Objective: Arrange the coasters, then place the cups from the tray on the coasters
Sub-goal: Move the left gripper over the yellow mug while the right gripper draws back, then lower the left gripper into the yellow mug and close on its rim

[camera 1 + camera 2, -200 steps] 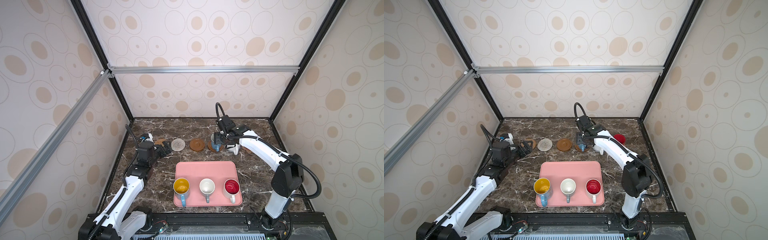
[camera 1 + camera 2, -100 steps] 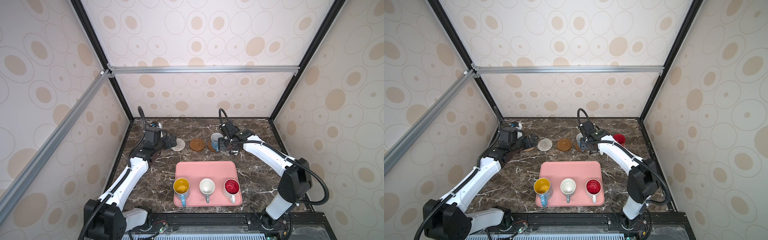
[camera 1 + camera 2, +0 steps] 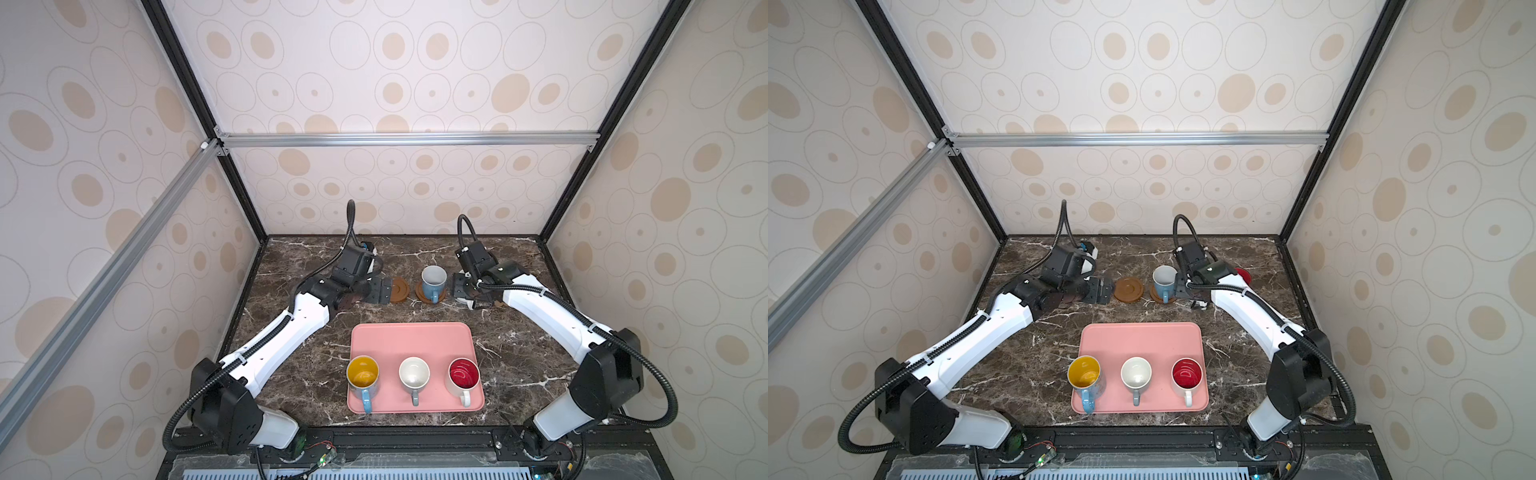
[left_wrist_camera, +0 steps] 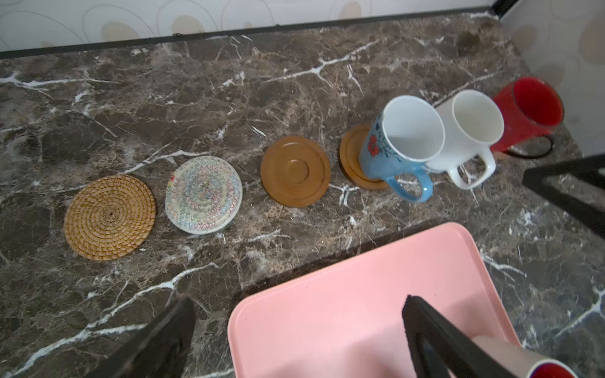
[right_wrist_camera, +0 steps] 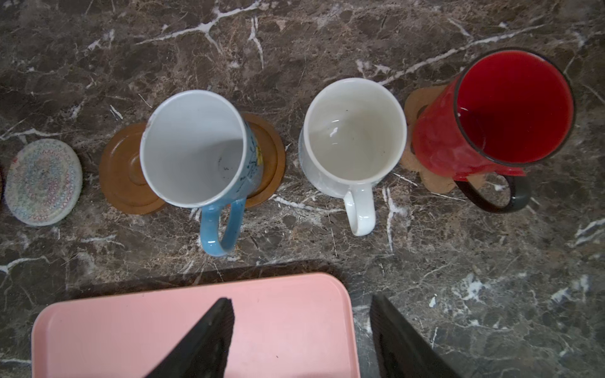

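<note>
1 blue cup (image 5: pixel 193 147), clear of R fingers (image 5: pixel 203 343)

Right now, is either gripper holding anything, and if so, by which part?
Nothing is held: the left gripper and the right gripper both show open jaws with nothing between them.

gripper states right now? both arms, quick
Left gripper: open, holding nothing.
Right gripper: open, holding nothing.
</note>
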Robot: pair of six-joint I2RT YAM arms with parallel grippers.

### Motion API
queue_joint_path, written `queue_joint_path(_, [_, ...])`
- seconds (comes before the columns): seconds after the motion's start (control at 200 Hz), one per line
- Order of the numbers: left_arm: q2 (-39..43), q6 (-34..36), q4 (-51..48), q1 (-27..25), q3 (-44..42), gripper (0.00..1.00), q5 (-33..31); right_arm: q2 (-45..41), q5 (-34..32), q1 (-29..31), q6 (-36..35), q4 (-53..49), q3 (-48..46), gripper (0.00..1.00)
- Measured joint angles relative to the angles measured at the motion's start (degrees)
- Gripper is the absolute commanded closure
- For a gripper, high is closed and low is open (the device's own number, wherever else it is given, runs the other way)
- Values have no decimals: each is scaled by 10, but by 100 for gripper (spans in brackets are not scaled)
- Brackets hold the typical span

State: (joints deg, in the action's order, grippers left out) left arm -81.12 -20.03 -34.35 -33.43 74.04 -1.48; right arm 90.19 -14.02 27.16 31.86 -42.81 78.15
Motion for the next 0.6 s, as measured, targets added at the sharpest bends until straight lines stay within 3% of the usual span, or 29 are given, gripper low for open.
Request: queue_joint_path(0.6, [32,-10,-268,-92,43,5,-10,-9,5,-16,2,14,-27,30])
